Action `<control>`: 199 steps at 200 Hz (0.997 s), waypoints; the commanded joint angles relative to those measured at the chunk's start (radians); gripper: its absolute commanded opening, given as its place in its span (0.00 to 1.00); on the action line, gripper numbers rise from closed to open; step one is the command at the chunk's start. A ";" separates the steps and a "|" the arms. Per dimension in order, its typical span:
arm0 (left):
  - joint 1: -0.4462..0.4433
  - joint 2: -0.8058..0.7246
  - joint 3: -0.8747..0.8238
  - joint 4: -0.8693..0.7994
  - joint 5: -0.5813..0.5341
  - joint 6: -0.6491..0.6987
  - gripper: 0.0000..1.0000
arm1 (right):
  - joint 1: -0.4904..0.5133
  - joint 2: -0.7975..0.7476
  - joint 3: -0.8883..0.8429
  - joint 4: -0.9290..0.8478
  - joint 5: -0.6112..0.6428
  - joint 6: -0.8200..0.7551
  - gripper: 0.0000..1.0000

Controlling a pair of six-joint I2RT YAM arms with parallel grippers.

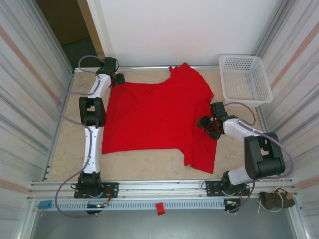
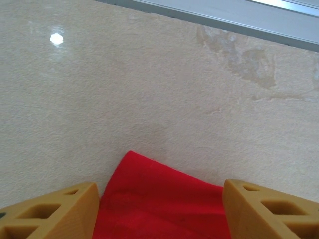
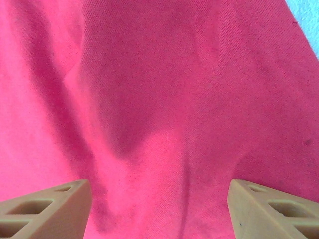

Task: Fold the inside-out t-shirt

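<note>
The inside-out t-shirt [image 1: 154,114] is bright red and lies spread across the beige table, with one sleeve reaching the far edge and one hanging toward the near right. My left gripper [image 1: 118,78] hovers at the shirt's far left corner. In the left wrist view that corner of the t-shirt [image 2: 159,204] lies flat between the widely parted fingers of the left gripper [image 2: 160,188], and neither finger touches it. My right gripper [image 1: 203,123] is over the shirt's right side. In the right wrist view the right gripper [image 3: 159,184] stands open above wrinkled cloth of the t-shirt [image 3: 164,99].
A white lattice basket [image 1: 245,78] stands at the far right corner. Bare beige table [image 1: 144,167] runs along the near side of the shirt. A metal rail [image 2: 224,17] borders the far edge, and corrugated walls close both sides.
</note>
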 commanded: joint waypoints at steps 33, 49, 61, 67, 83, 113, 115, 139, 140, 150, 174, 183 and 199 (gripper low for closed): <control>-0.008 -0.030 0.019 -0.031 -0.091 -0.030 0.70 | -0.008 0.008 -0.010 -0.028 0.026 0.015 0.70; -0.014 -0.004 0.058 -0.060 -0.086 -0.030 0.69 | -0.010 0.005 -0.012 -0.028 0.028 0.016 0.70; -0.019 0.006 0.059 -0.060 -0.075 -0.028 0.65 | -0.011 0.004 -0.012 -0.028 0.028 0.015 0.70; -0.022 0.009 0.059 -0.061 -0.072 -0.028 0.61 | -0.013 0.002 -0.012 -0.027 0.029 0.016 0.70; -0.026 0.016 0.054 -0.058 -0.052 -0.029 0.45 | -0.016 0.004 -0.013 -0.027 0.029 0.015 0.70; -0.025 0.012 0.050 -0.049 -0.025 -0.013 0.00 | -0.020 0.019 -0.010 -0.038 0.028 0.027 0.70; -0.026 0.011 0.050 -0.049 -0.024 -0.012 0.00 | -0.020 0.020 -0.009 -0.039 0.028 0.029 0.70; -0.021 -0.019 0.045 -0.033 -0.022 0.001 0.00 | -0.026 0.029 -0.010 -0.058 0.037 0.055 0.70; -0.021 -0.022 0.045 -0.031 -0.022 0.001 0.00 | -0.027 0.029 -0.010 -0.060 0.038 0.056 0.70; -0.017 -0.043 0.032 -0.012 -0.024 0.004 0.00 | -0.032 0.031 -0.012 -0.068 0.044 0.068 0.70; -0.006 -0.077 0.016 0.012 -0.044 0.011 0.00 | -0.039 0.032 -0.021 -0.072 0.044 0.077 0.70; -0.003 -0.072 0.026 0.002 -0.061 0.016 0.25 | -0.039 0.030 -0.024 -0.072 0.044 0.078 0.70; -0.001 -0.053 0.044 -0.024 -0.079 0.027 0.52 | -0.039 0.027 -0.027 -0.069 0.046 0.080 0.70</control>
